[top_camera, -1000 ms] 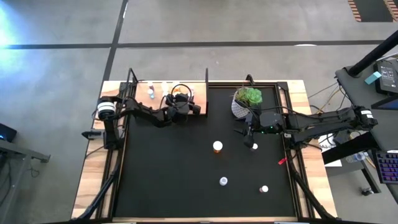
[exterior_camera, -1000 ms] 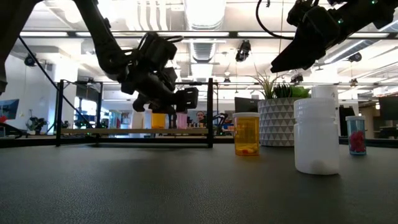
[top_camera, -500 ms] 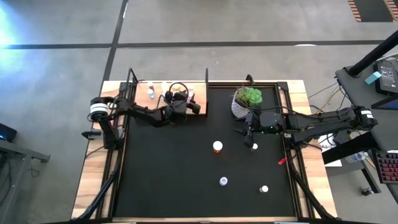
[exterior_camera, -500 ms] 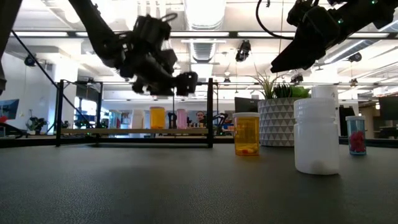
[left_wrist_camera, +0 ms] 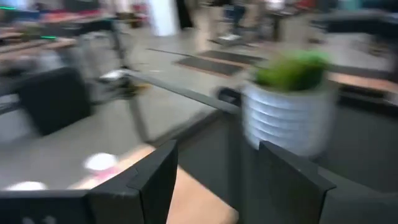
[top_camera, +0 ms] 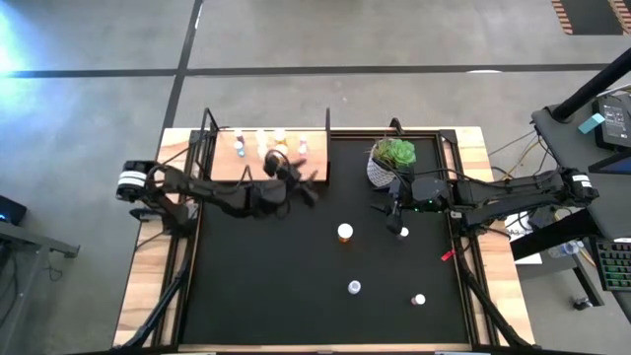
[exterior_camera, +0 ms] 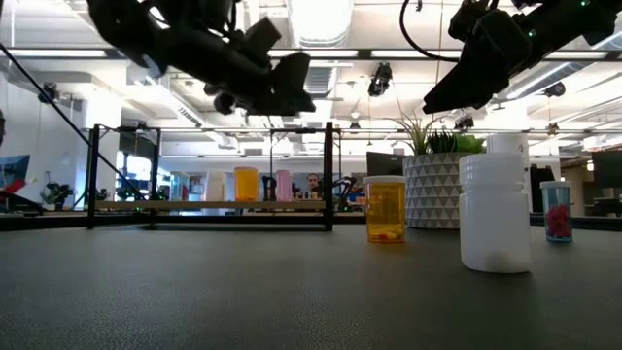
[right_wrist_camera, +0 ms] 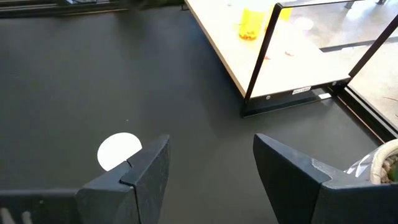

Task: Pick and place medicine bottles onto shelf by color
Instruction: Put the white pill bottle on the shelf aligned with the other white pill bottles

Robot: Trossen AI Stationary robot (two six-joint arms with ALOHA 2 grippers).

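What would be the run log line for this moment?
left gripper: open, empty, beside shelf | right gripper: open, over white bottle | orange bottle: on mat

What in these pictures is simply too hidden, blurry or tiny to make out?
- Left wrist view: motion blur smears the plant pot and the shelf; the bottles there are only blobs.
- High view: the bottles on the shelf are too small to tell their colours reliably.
- Low view: the white bottle hides part of the mat behind it.
- Right wrist view: the right gripper covers part of a white cap.

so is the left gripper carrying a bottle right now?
No, the left gripper shows open fingers with nothing between them in its wrist view.
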